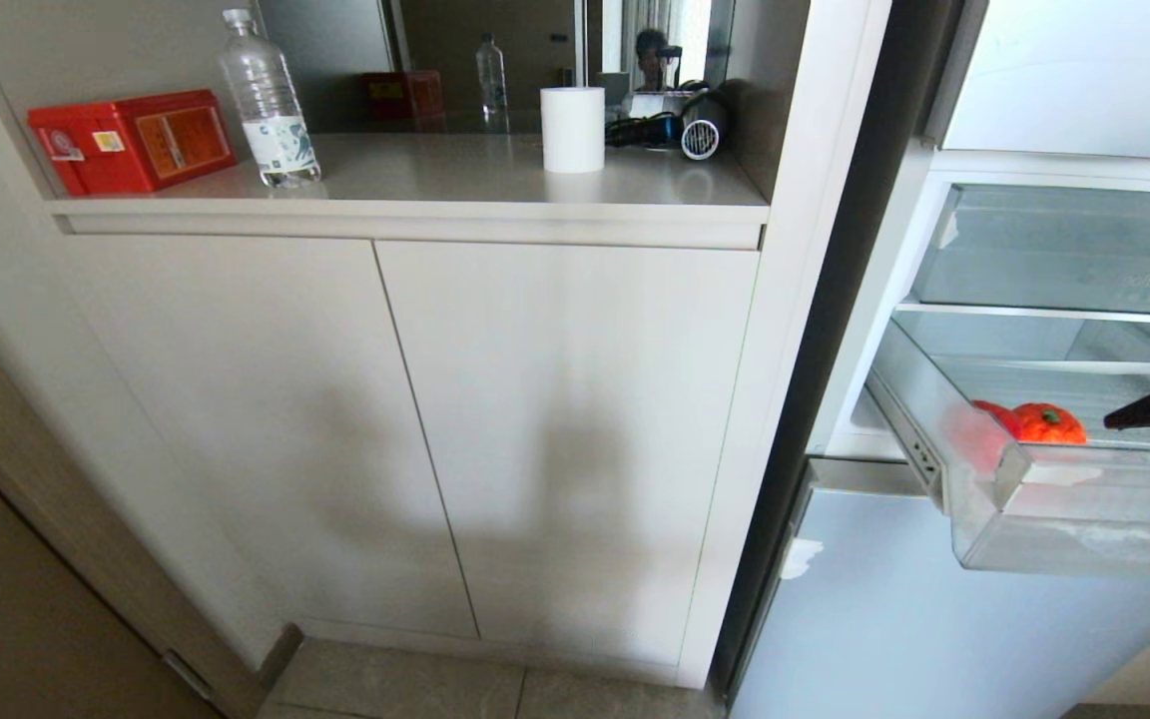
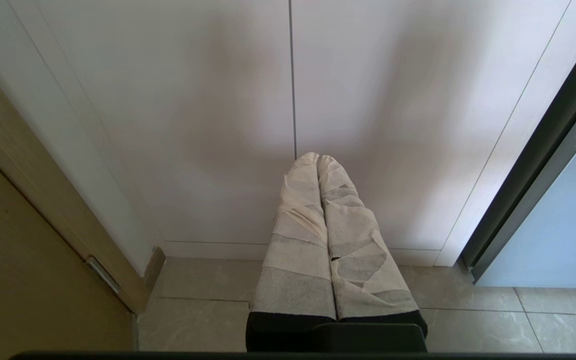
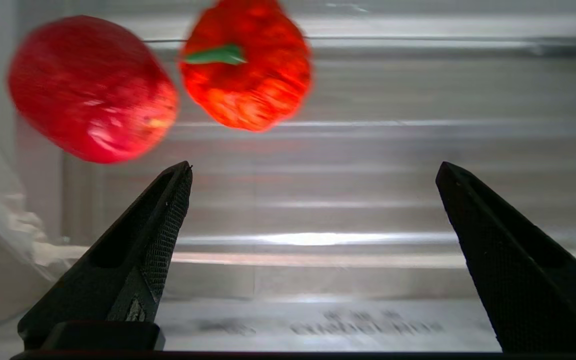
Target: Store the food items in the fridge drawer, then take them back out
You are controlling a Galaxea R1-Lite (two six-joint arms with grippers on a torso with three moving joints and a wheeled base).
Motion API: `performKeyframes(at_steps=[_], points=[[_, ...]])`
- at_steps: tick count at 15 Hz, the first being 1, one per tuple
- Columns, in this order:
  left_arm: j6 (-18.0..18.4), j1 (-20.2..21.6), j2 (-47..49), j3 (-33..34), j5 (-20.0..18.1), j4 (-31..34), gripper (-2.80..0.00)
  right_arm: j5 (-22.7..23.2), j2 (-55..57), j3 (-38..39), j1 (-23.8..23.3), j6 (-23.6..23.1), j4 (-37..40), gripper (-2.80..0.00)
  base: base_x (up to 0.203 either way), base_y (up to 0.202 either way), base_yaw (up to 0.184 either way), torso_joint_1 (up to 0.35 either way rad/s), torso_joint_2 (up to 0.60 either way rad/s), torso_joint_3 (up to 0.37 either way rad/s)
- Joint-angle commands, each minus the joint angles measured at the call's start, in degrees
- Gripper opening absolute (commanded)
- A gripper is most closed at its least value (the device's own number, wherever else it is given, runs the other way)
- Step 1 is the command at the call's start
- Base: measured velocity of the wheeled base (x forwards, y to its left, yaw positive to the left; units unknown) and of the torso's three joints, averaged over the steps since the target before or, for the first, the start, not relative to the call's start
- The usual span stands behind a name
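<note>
- The right gripper [image 3: 313, 170] has its two black fingers [image 3: 168, 200] spread wide apart with nothing between them; it hangs over the ribbed floor of the fridge drawer [image 3: 318, 210].
- In the head view the right gripper [image 1: 1119, 414] reaches in from the right edge, pointing toward the food, a little apart from it.
- Just past the fingertips lie two food items: a smooth red apple [image 3: 90, 90] and an orange-red pepper [image 3: 248, 65] with a green stem, side by side and close together, both out of the fingers' grip.
- Both pieces sit at the left end of the fridge drawer [image 1: 1084, 519], which is pulled out from the open fridge; the pepper [image 1: 1049, 424] is clear, the red apple [image 1: 994, 414] partly seen through the frosted wall.
- The left gripper [image 2: 318, 160] has its tape-wrapped fingers [image 2: 298, 225] pressed together and empty, parked in front of the white cabinet doors [image 2: 218, 125] above the tiled floor [image 2: 208, 310].
- On the counter [image 1: 455, 175] above the cabinet stand a red box [image 1: 131, 140], a water bottle [image 1: 266, 100], a white roll [image 1: 572, 130] and a hair dryer [image 1: 675, 130].
</note>
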Motion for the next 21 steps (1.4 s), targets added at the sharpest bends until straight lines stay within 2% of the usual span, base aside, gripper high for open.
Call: performKeyframes(at_steps=[1, 4, 11, 21], points=[[0.0, 0.0, 0.0, 0.0, 0.0, 0.0, -2.8, 0.1, 2.3, -1.4, 2.0, -0.1, 0.1, 0.0, 0.0, 0.0, 0.0, 0.0, 0.0, 0.0], [0.0, 0.0, 0.0, 0.0, 0.0, 0.0, -2.8, -0.4, 3.9, -3.2, 3.8, 0.0, 0.2, 0.0, 0.0, 0.0, 0.0, 0.0, 0.0, 0.0], [0.0, 0.0, 0.0, -0.1, 0.0, 0.0, -2.8, -3.0, 9.1, -6.3, 4.8, -0.2, 0.2, 0.0, 0.0, 0.0, 0.0, 0.0, 0.0, 0.0], [0.0, 0.0, 0.0, 0.0, 0.0, 0.0, -2.8, -3.6, 12.6, -8.3, 6.1, -0.4, 0.4, 0.0, 0.0, 0.0, 0.0, 0.0, 0.0, 0.0]])
